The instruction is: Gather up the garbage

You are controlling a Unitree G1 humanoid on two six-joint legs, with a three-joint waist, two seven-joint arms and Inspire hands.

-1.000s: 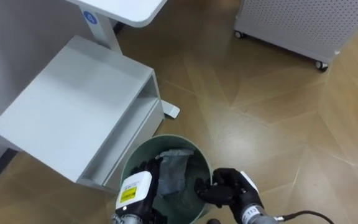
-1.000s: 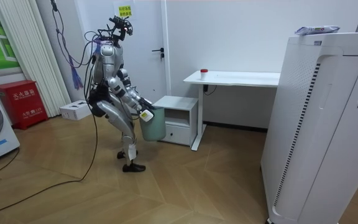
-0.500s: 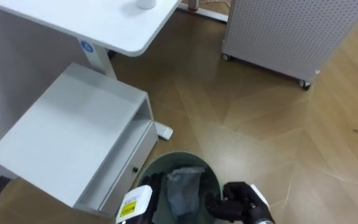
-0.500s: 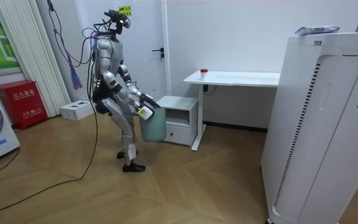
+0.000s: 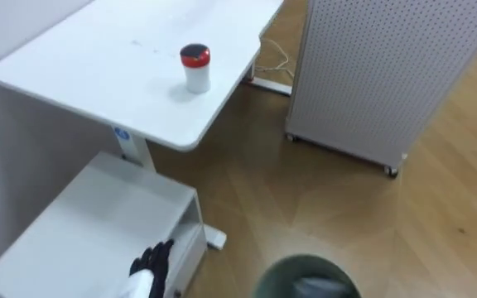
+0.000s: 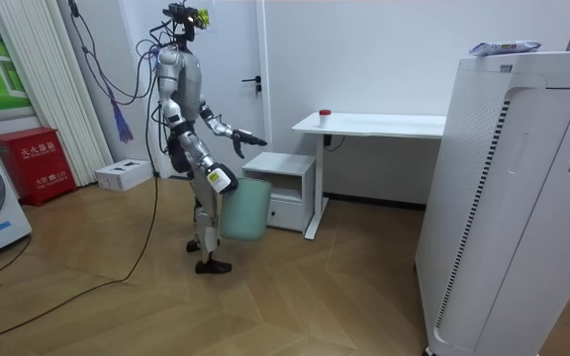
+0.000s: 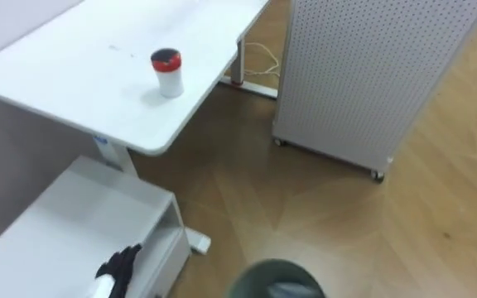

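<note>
The green bin (image 6: 243, 210) hangs beside my right leg, held at its rim by my right hand (image 6: 215, 180). In the left eye view the bin's rim (image 5: 296, 271) shows at the bottom edge, with something pale grey inside it. My left hand (image 5: 154, 261) is off the bin. It reaches out with straight, spread fingers over the front edge of the low white cabinet (image 5: 81, 240). In the room view I stand upright on the wooden floor, facing the cabinet and the desk, left hand (image 6: 240, 141) stretched forward.
A white desk (image 5: 122, 74) with a small red-lidded white container (image 5: 195, 66) stands ahead, above the cabinet. A tall white perforated unit on castors (image 5: 387, 74) stands to my right. Bare wooden floor lies between them. A red box (image 6: 30, 163) sits behind me.
I have straightened up from a bent stance, so the eye view has lifted to the desk. My left hand left the bin's rim and reached over the cabinet; the bin dropped to my right side.
</note>
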